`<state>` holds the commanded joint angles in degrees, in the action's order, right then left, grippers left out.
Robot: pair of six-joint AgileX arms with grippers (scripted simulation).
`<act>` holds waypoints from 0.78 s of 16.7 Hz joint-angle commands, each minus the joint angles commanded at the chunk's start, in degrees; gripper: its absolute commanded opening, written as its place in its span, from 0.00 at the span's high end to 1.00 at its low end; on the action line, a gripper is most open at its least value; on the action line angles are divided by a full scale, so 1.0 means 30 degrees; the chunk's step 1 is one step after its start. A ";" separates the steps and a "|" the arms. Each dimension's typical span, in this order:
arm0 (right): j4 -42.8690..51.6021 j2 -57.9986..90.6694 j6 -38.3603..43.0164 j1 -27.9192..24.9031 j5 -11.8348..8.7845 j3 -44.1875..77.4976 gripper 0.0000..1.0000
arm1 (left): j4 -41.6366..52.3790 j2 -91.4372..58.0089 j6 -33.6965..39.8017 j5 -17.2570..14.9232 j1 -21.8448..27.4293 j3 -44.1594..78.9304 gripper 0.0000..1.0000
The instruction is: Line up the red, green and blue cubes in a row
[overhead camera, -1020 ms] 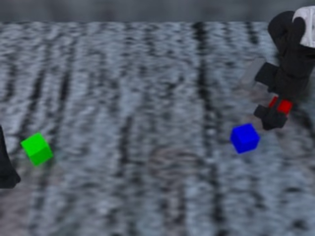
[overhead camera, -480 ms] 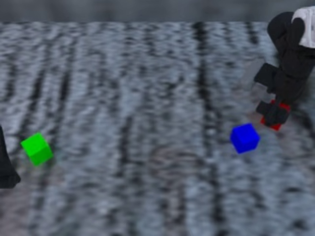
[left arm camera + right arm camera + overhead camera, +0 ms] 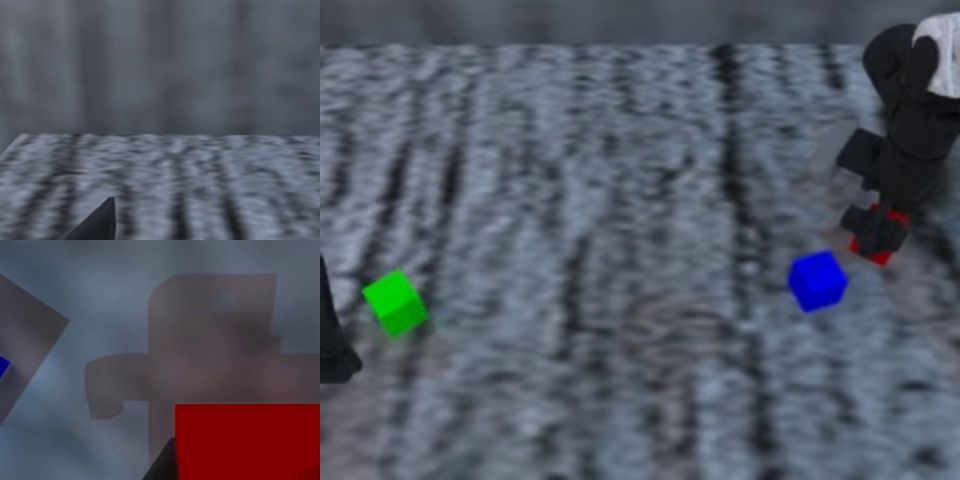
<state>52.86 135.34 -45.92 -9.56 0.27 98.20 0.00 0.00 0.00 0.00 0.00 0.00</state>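
Table: grey streaky tabletop (image 3: 620,200), with a blurry grey wall behind it in our left wrist view.
Top view only: green cube (image 3: 394,302) far left, near our parked left gripper (image 3: 332,345) at the left edge.
Blue cube: (image 3: 817,280) right side, just beside the red one.
Right gripper: (image 3: 876,232) sits right over the red cube (image 3: 881,255), red poking out on both sides; can't tell if it's clamped.
Right wrist view: red cube face fills the corner, blue sliver at the edge.
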 joint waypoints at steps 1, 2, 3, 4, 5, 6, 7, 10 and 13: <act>0.0486 -0.0702 0.0290 -0.0002 -0.0240 0.0016 1.00 | 0.0000 0.0000 0.0000 0.0000 0.0000 0.0000 0.00; 0.0551 -0.0713 0.0277 -0.0014 -0.0242 0.0076 1.00 | 0.0000 0.0000 0.0000 0.0000 0.0000 0.0000 0.00; 0.0819 -0.0779 0.0253 -0.0036 -0.0250 0.0311 1.00 | 0.0000 0.0000 0.0000 0.0000 0.0000 0.0000 0.00; 0.1278 -0.0922 0.0258 -0.0039 -0.0259 0.0665 1.00 | 0.0000 0.0000 0.0000 0.0000 0.0000 0.0000 0.00; 0.1889 -0.1119 0.0278 -0.0036 -0.0267 0.1087 1.00 | 0.0000 0.0000 0.0000 0.0000 0.0000 0.0000 0.00; 0.2640 -0.1325 0.0278 -0.0054 -0.0272 0.1545 1.00 | 0.0000 0.0000 0.0000 0.0000 0.0000 0.0000 0.00; 0.3430 -0.1538 0.0265 -0.0089 -0.0270 0.2004 1.00 | 0.0000 0.0000 0.0000 0.0000 0.0000 0.0000 0.00; 0.4867 -0.2078 0.0248 -0.0166 -0.0256 0.2987 1.00 | 0.0000 0.0000 0.0000 0.0000 0.0000 0.0000 0.00; 0.4942 -0.2128 0.0251 -0.0171 -0.0255 0.3046 1.00 | 0.0000 0.0000 0.0000 0.0000 0.0000 0.0000 0.00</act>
<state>67.69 128.96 -45.17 -10.07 -0.49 107.34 0.00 0.00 0.00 0.00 0.00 0.00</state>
